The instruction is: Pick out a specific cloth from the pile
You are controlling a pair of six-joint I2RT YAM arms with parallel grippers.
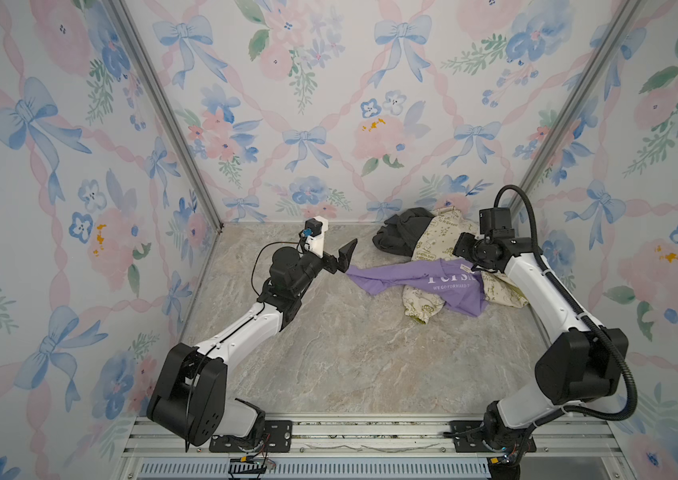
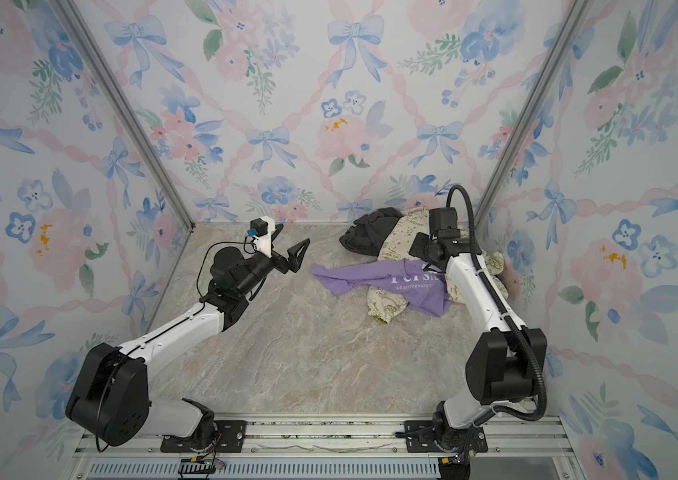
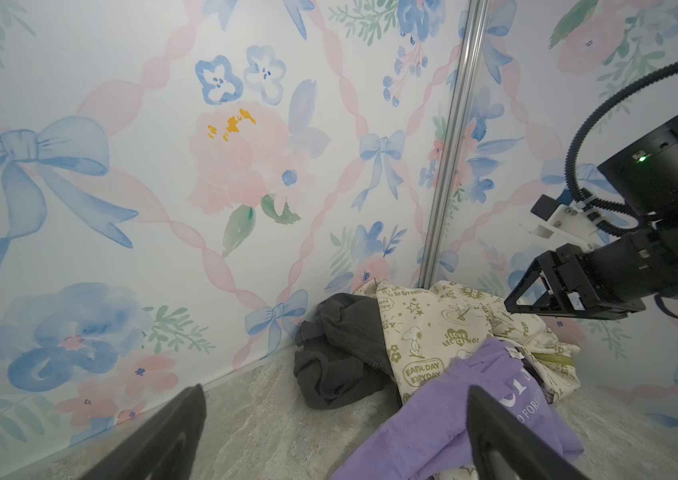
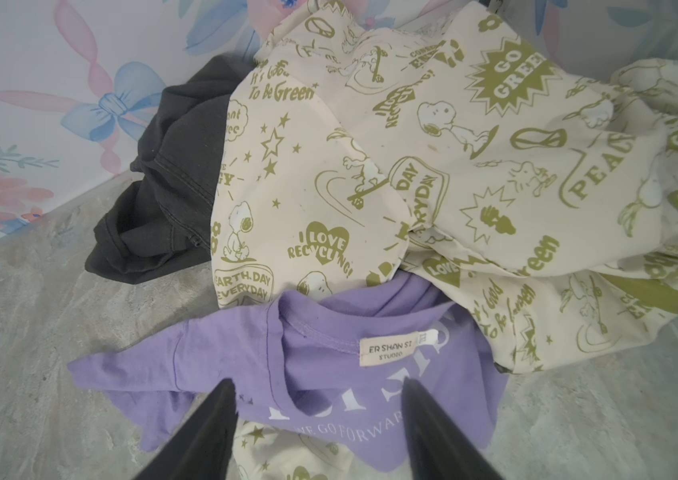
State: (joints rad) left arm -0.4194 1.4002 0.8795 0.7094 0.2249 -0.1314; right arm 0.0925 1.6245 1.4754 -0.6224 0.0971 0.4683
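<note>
**On the Table's Far Right: Purple Shirt Exposed, Not Yet Gripped**

Across the near half, the table (image 1: 350, 357) carries no garments. Beyond it, left of centre, the left gripper (image 1: 347, 257) hangs above the surface with its jaws spread wide and holds nothing. It is just beside the tip of the shirt's outstretched sleeve and, as far as the top views show, does not touch it.

Next in depth lies the cloth (image 1: 391, 279), the lavender shirt with white lettering. It is draped across the front of the pile (image 2: 401, 232), part on the table and part over a fold of the cream garment (image 4: 370, 137). The right gripper (image 4: 316, 384) is poised over the collar area, near the neck label (image 4: 387, 347). Its jaws stand apart, straddling the lettering, with no fold pinched between them. The tips do not touch the fabric.

Farthest back, along the back wall, the dark garment (image 4: 162, 187) sits beside and partly under the cream one.

Assessment: the step in hand appears to be the grasp approach on the shirt. The next move calls for lowering onto the purple fabric alone, closing on 1 fold, then drawing it clear without dragging the other 2 garments.
</note>
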